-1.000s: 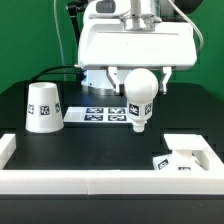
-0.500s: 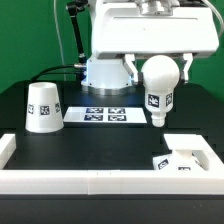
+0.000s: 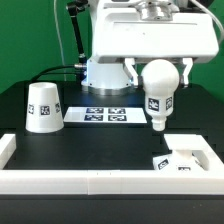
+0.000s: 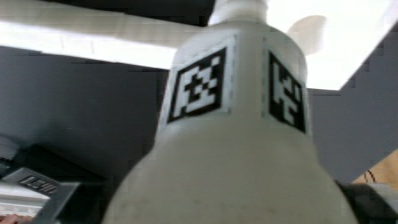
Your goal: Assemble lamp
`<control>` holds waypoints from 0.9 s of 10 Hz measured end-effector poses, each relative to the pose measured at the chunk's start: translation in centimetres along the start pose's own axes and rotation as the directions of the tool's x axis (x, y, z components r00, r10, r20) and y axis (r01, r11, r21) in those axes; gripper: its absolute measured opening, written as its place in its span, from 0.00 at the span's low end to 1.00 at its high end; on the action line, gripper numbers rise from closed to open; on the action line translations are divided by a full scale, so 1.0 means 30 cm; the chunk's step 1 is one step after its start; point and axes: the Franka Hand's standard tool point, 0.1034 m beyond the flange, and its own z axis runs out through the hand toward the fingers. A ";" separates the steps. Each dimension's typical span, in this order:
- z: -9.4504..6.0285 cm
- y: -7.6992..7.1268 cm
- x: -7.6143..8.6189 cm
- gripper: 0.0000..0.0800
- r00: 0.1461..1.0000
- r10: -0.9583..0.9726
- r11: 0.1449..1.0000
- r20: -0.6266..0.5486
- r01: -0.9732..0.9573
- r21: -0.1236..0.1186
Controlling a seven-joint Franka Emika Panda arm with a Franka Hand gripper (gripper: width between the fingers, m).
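The exterior view showed the black bench point(image 3: 100, 145) with the shade point(image 3: 43, 107) standing at that view's left, and the claw point(image 3: 158, 72) clamped on the bulb point(image 3: 157, 100), held in the air near the base point(image 3: 185, 157) at its right. The wrist view showed mostly the bulb's tagged neck, filling the middle of the frame

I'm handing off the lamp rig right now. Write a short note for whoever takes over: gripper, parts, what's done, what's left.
Gripper: shut on the bulb, held in the air with its narrow end down.
Base: on the table at the exterior view's right, by the white wall, lower than the bulb, nothing on it.
Shade: standing at the exterior view's left, wide end down, apart from the rest.
Done: bulb picked up.
Left: seat the bulb in the base, then fit the shade.
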 end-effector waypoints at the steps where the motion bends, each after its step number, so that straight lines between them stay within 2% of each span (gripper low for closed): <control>1: 0.005 -0.016 0.008 0.72 1.000 -0.003 1.000 -0.012 0.003 0.001; 3: 0.012 -0.060 0.013 0.72 0.999 -0.010 1.000 -0.033 0.010 0.003; 6: 0.015 -0.061 0.009 0.72 0.999 -0.010 1.000 -0.031 0.011 0.003; 7: 0.023 -0.083 0.006 0.72 0.999 -0.014 1.000 -0.031 0.014 0.008; 9: 0.034 -0.084 0.004 0.72 0.998 -0.018 1.000 -0.054 0.018 -0.002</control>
